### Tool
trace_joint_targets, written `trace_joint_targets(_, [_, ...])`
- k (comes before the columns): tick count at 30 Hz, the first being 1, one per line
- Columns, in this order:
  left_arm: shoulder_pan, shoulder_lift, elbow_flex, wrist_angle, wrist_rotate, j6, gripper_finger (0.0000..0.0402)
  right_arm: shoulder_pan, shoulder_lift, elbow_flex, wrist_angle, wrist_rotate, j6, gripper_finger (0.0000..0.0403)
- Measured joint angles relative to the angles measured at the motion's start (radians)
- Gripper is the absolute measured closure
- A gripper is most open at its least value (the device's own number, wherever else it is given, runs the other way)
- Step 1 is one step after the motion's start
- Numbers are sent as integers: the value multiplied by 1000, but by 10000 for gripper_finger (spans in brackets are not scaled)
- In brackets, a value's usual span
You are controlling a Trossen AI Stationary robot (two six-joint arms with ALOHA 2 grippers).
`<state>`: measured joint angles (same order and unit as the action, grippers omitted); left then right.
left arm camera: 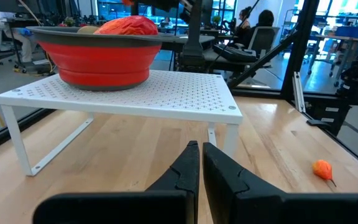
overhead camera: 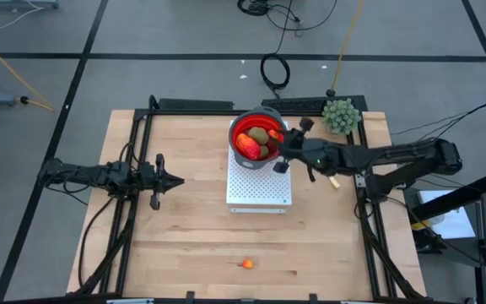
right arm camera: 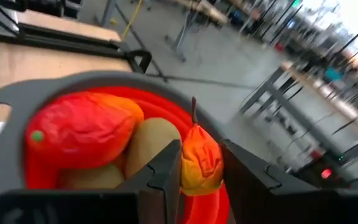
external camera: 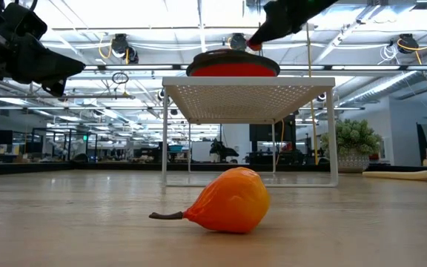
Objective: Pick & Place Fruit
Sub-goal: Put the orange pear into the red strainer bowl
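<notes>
A red bowl with a grey rim point(overhead camera: 245, 123) stands on a white perforated rack point(overhead camera: 260, 187) at the table's far middle. In it lie a large red-orange oblong fruit point(right arm camera: 82, 134) and brown-green ovals point(right arm camera: 154, 140). My right gripper point(right arm camera: 201, 167) reaches in from the table's right and hangs over the bowl's right rim, shut on a small orange-red fruit point(right arm camera: 199, 158). Another small orange fruit point(overhead camera: 247, 263) lies on its side on the table near the front edge. My left gripper point(left arm camera: 200, 149) waits shut at the table's left, pointing at the rack. My right gripper pinches the small orange-red fruit by its two sides point(right arm camera: 188, 168) between the two fingers. The fingers come nearly level from the table's right, tipped slightly down. The fruit is lifted clear above the bowl, with its thin stem point(right arm camera: 193, 109) pointing away from the gripper.
A green spiky ball plant point(overhead camera: 342, 116) stands at the table's far right corner. A pale-handled knife point(overhead camera: 334, 180) lies under my right arm. The rack's legs point(external camera: 164, 133) leave a gap beneath it. Bare wood lies between the rack and the near edge.
</notes>
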<state>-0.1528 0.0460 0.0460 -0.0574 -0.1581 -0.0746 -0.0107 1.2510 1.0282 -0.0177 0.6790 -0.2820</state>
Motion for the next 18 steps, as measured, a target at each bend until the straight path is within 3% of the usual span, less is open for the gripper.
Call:
trace_joint_targets(11, [0, 0, 0, 0, 0, 25, 382, -170, 0, 62, -205, -285, 203, 307])
trace_joint_targets(18, [0, 0, 0, 0, 0, 28, 382, -201, 0, 62, -247, -423, 249, 307])
